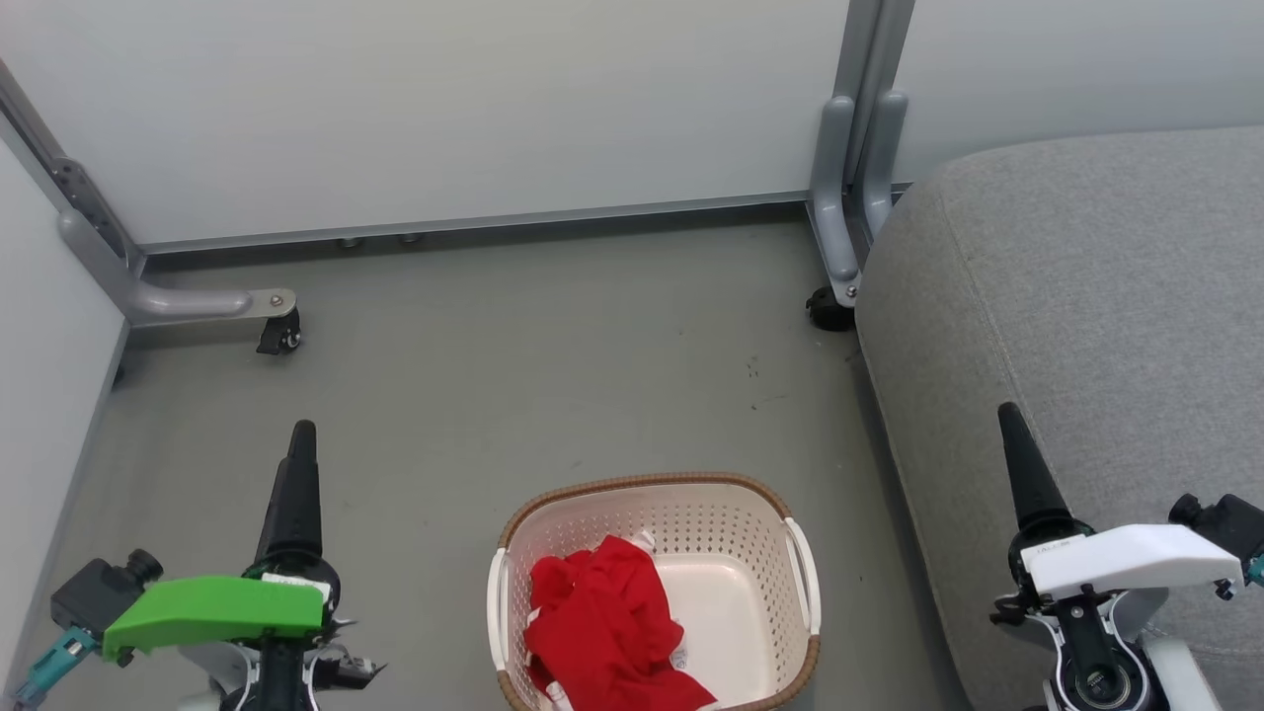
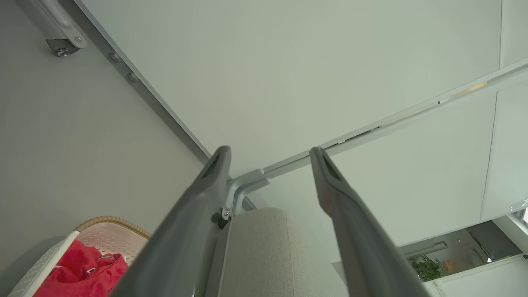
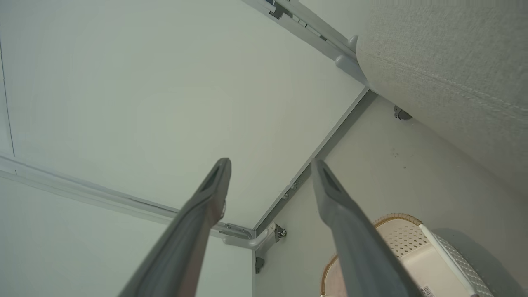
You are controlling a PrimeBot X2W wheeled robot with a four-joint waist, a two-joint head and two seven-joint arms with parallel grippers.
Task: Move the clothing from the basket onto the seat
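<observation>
We see the red clothing (image 1: 607, 632) heaped in the left half of the basket (image 1: 711, 513), which stands on the floor (image 1: 494, 375) between our arms. The grey seat (image 1: 1086, 296) rises near the basket's right rim. Our left fingers (image 2: 204, 194) and right fingers (image 3: 210, 198) are spread wide and hold nothing. Floor stretches ahead to the wall panels (image 1: 444, 99), and a caster foot (image 1: 829, 308) sits at the seat's far corner.
</observation>
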